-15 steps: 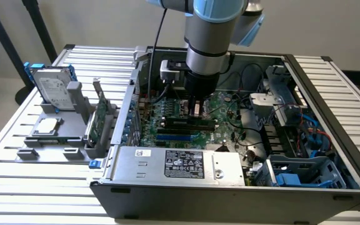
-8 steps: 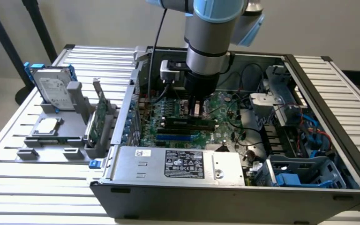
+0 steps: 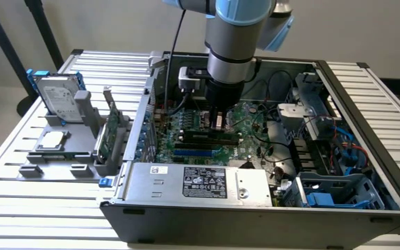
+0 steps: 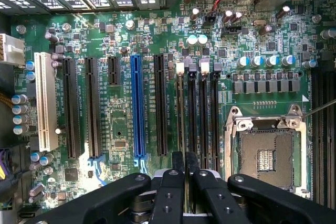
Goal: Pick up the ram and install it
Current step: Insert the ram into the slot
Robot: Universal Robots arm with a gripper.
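A robot arm reaches down into an open computer case that lies on a slatted metal tabletop. In the exterior view, the end effector hangs just above the green motherboard, over the row of long black memory slots.

The wrist view looks straight down between the end effector's black fingers. They are drawn nearly together, pinching the ram by its top edge. The ram appears edge-on, as a thin dark sliver running away from the fingertips, lined up over the first of the memory slots, beside the empty processor socket. Whether its lower edge has entered the slot cannot be told.

The ram is likely light and stiff, but thin and fragile. It looks best held by the long top edge near the middle, as here, keeping it upright so it does not tip or twist.

On the exterior view's left, a grey rack on the tabletop holds a hard drive with blue rails and a taller green expansion card.
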